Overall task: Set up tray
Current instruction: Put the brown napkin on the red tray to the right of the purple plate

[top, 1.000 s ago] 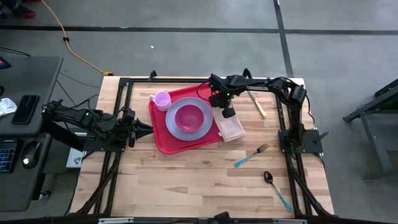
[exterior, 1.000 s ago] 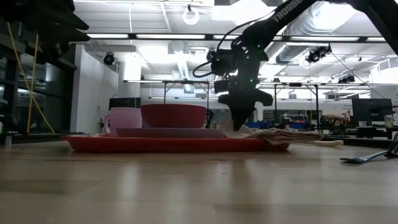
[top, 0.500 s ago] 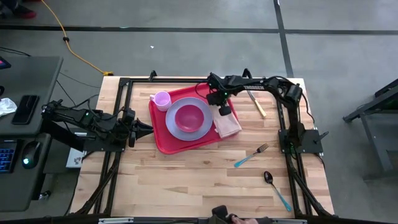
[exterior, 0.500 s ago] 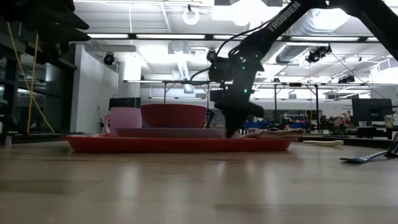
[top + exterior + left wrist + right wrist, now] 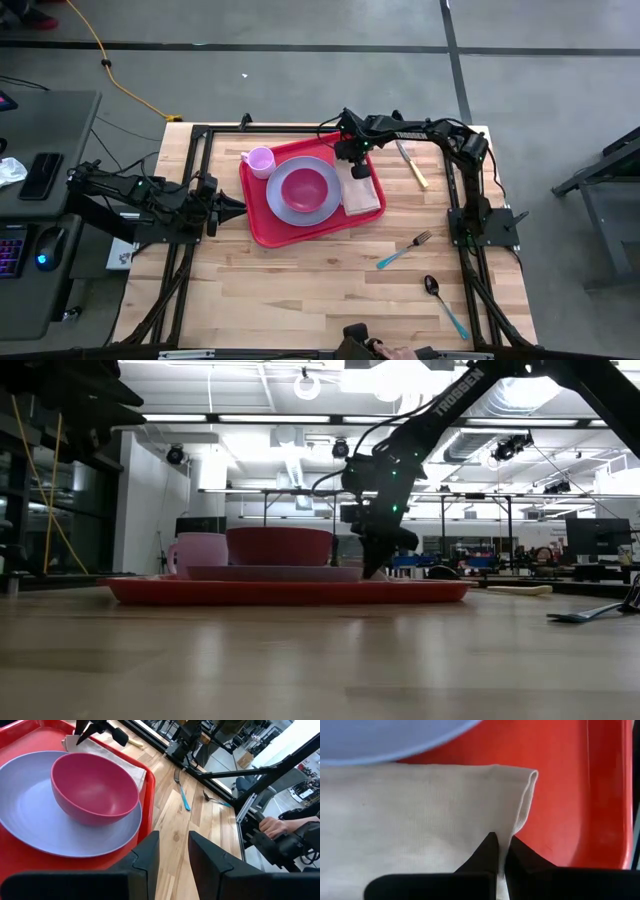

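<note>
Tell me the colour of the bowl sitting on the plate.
The bowl is deep pink to magenta, plain, clearest in the left wrist view.

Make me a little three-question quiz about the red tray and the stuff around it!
1. True or false: the bowl sits on the lavender plate.
2. What is the right gripper pinching? A) fork B) cloth napkin C) pink cup
3. Fill in: the fork and spoon lie on the ______, not on the tray.

Key:
1. True.
2. B. Its jaws are closed on the napkin's edge, and the napkin lies on the tray beside the plate. The pink cup stands untouched at the tray's corner.
3. Table. The left gripper waits by the tray's other side.
</note>
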